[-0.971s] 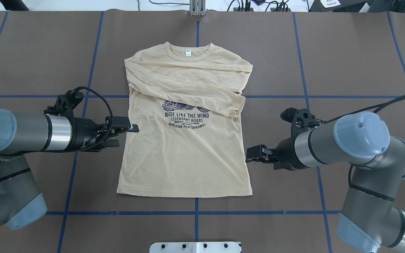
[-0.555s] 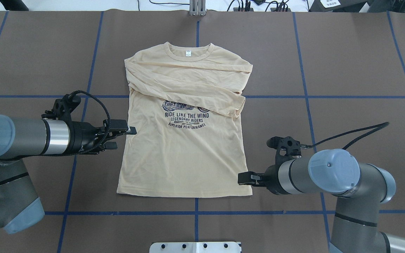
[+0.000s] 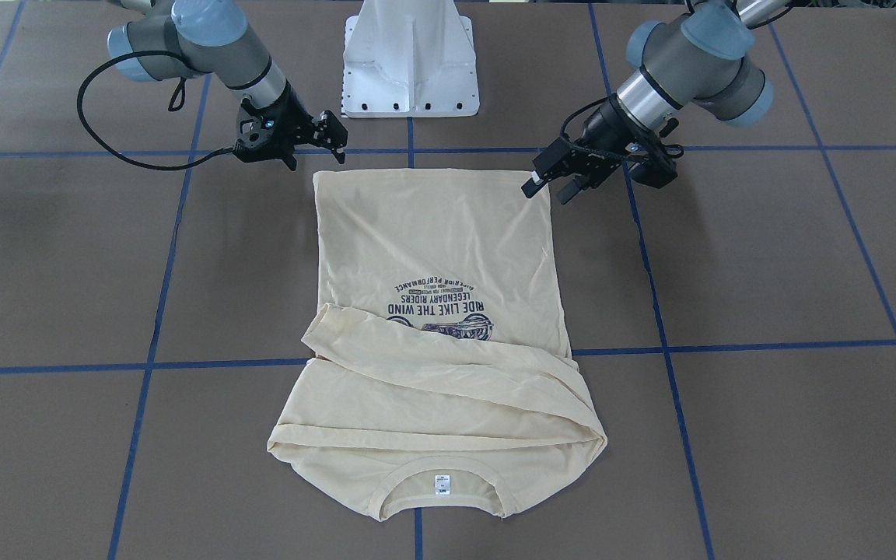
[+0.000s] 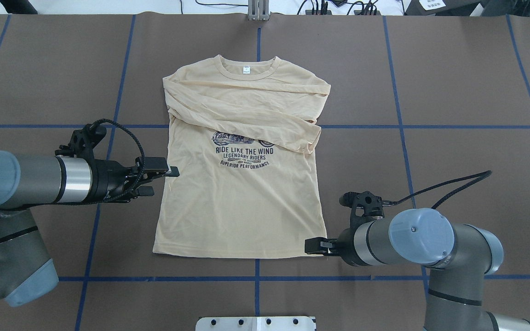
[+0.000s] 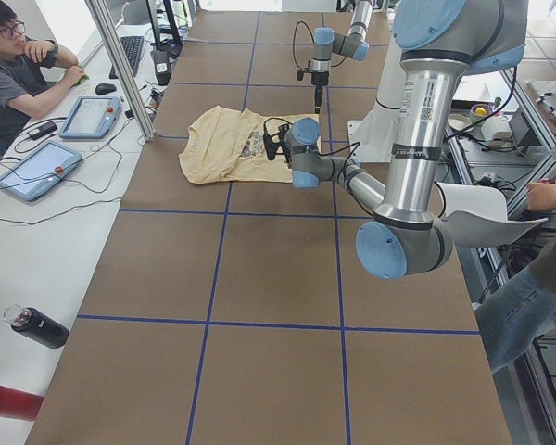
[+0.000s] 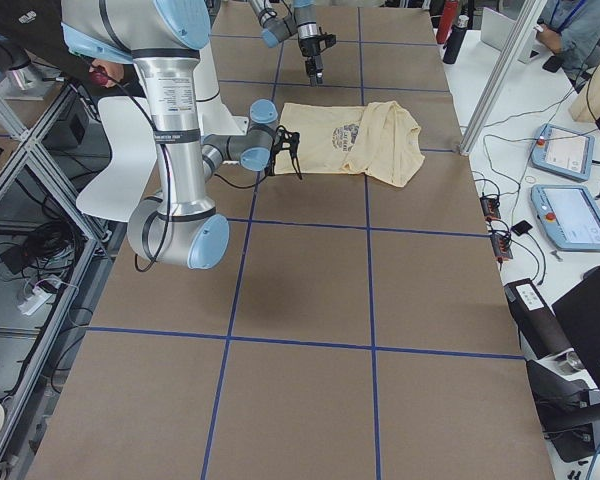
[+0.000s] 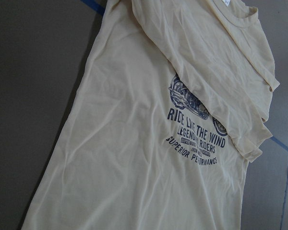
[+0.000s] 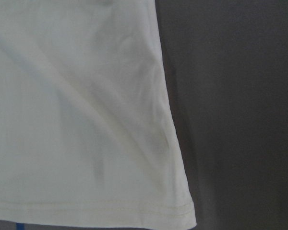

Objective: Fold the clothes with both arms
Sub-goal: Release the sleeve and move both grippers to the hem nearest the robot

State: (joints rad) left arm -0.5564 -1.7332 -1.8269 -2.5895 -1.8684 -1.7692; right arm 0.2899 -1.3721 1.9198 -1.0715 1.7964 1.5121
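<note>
The cream-yellow shirt [image 4: 242,202] lies flat on the brown table, collar away from the robot, both sleeves folded across the chest above the navy print [image 7: 197,139]. My left gripper [image 4: 161,180] is open, raised beside the shirt's left side edge at mid-body, its upper finger just over the cloth; it also shows in the front view [image 3: 547,190]. My right gripper [image 4: 314,246] stands open at the hem's right corner [image 8: 182,211], seen too in the front view [image 3: 316,154]. Neither holds cloth.
The white pedestal base [image 3: 411,58] stands at the robot's edge of the table. Blue tape lines [image 4: 398,126] grid the brown surface. A side bench holds tablets [image 5: 37,169] and a bottle [image 5: 37,327]; a seated person [image 5: 14,79] is beside it.
My right gripper has moved toward the robot along the shirt's right edge, down to the hem corner. The left gripper shifted slightly toward the robot. The shirt has not moved.
</note>
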